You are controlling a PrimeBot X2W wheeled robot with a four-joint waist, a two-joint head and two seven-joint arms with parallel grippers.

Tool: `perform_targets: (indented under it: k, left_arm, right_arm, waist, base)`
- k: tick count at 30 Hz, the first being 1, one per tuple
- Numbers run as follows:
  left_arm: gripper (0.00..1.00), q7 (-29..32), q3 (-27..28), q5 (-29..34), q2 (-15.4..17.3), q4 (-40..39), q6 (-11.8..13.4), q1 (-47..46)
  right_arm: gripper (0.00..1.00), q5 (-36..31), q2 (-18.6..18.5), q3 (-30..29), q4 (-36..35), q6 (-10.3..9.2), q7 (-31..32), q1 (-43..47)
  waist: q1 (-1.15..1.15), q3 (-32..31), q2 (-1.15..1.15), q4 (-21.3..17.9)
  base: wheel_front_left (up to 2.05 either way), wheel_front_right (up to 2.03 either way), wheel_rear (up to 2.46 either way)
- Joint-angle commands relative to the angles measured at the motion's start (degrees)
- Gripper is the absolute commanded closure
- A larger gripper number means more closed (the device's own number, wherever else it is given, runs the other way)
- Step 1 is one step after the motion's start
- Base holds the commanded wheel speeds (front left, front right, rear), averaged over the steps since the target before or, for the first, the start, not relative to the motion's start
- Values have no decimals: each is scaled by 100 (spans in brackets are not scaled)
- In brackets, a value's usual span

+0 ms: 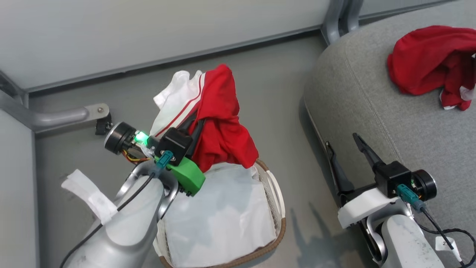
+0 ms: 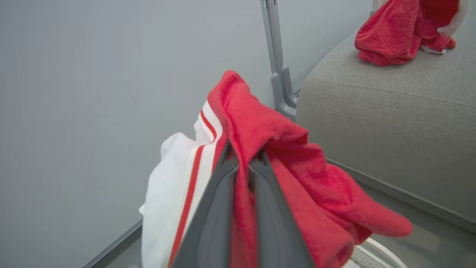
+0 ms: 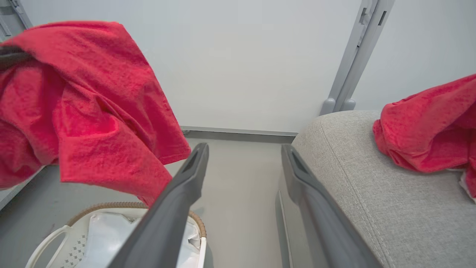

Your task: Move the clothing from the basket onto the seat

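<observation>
Your left tool (image 2: 243, 158) is pinched tight on the red garment with white striped trim (image 1: 219, 123); in the left wrist view you can see cloth squeezed between both fingers. That garment hangs from it above the far end of the basket (image 1: 277, 223), and the right wrist view shows it clear of the rim. The white lining (image 1: 219, 216) sits crumpled inside. The second red garment (image 1: 431, 59) lies bunched on the seat (image 1: 372, 93), well apart from the basket. Your right tool (image 1: 341, 140) is spread wide, gripping nothing, beside the seat's rounded edge, over the floor (image 1: 279, 93).
</observation>
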Motion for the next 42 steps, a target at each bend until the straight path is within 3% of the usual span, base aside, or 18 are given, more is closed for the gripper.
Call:
perform_targets:
  k: [1, 14, 22, 42]
  left_arm:
    - [100, -3, -55, 18, 40, -11, -21, -172]
    - [100, -4, -644, -391, 170, 52, -49, -1463]
    - [100, 23, -1164, -682, 77, 127, -50, -1915]
    - [100, 41, -2097, -1275, -82, -98, -44, -2055]
  right_arm:
    - [0, -16, -22, 55, 30, -6, -13, 105]
    - [0, 25, -21, 862, 115, -6, -12, -187]
    - [0, -207, -21, 1291, 360, -6, -12, -516]
    - [0, -296, -20, 1748, 935, -7, -12, -1504]
  waist:
    - [0, -722, 0, 256]
    - [0, -1192, 0, 243]
    - [0, -1290, 0, 402]
    - [0, -1457, 0, 799]
  base:
    - [0, 0, 0]
    - [0, 0, 0]
    - [0, 0, 0]
    - [0, 0, 0]
